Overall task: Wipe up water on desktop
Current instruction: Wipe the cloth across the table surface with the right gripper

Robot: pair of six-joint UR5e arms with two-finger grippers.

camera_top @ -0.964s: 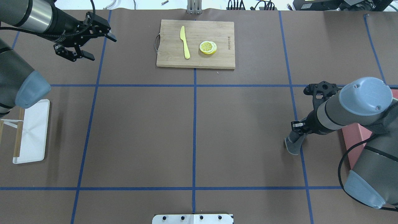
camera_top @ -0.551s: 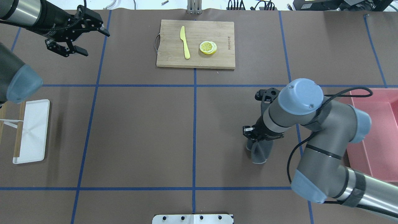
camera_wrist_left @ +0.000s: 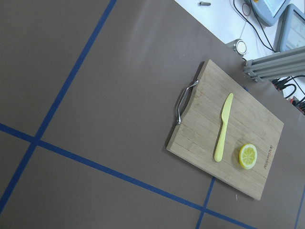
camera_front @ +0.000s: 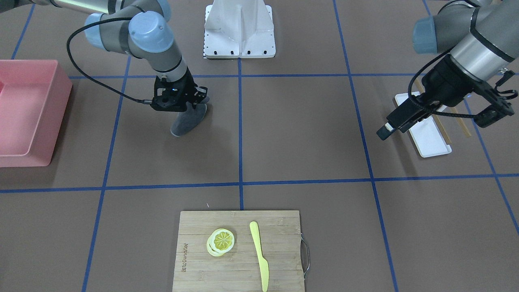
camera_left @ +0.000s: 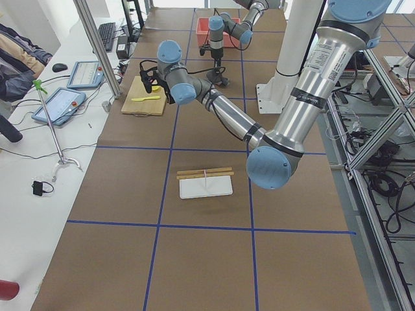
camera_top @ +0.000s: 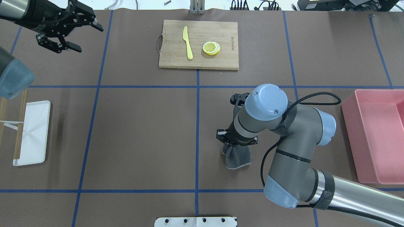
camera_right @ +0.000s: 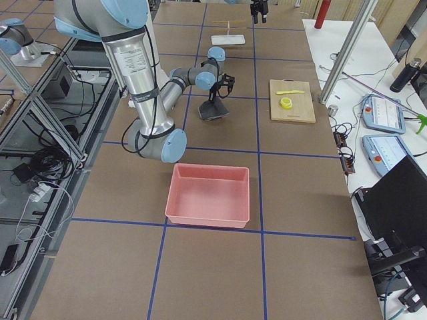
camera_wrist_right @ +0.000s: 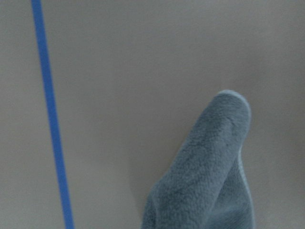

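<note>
Right tool (camera_top: pixel 234 145), clamped on the grey cloth (camera_top: pixel 238 159), sits near the middle of the table (camera_top: pixel 142 126), slightly toward its right edge; left tool (camera_top: pixel 86 37) hangs spread by the far-left corner. No water shows, so a wipe may miss it. Cloth's long axis runs from the clamp toward the robot-side edge.

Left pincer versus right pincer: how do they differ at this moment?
The left pincer is open and empty; the right pincer is shut on a grey cloth. The left pincer hangs over the far left part of the desktop, while the right pincer is near its middle, with the grey cloth dangling below it. Both are black and two-fingered.
</note>
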